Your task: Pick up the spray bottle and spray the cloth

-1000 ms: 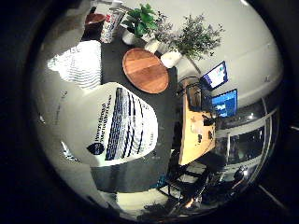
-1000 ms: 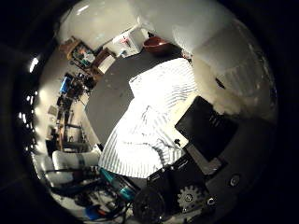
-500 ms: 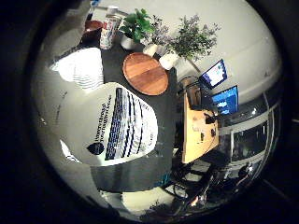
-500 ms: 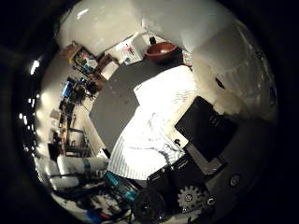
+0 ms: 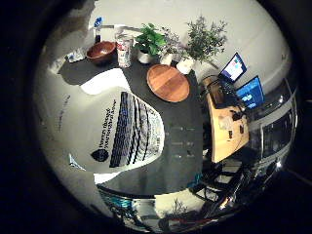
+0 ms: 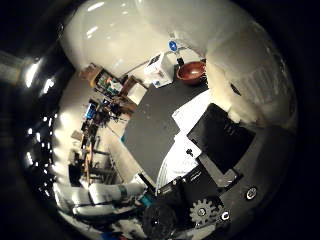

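A white spray bottle (image 5: 122, 132) with a dark printed label fills much of the right little finger side palm view, close against the palm. The striped white cloth (image 5: 99, 81) lies on the dark table (image 5: 180, 132) beyond the bottle. In the right thumb side palm view the cloth (image 6: 187, 148) shows partly behind the black and geared parts of my right hand (image 6: 222, 140), which is curled round the bottle.
A round wooden board (image 5: 168, 83), a brown bowl (image 5: 100, 51), a can (image 5: 124, 54) and potted plants (image 5: 149, 41) stand at the table's far side. A wooden desk (image 5: 229, 127) with monitors (image 5: 234, 66) lies beyond. A white box (image 6: 155, 70) is near the bowl.
The whole picture has swung in each view, so the hand has moved and turned. The bottle stays fixed against the palm. The cloth now looks smaller and farther off.
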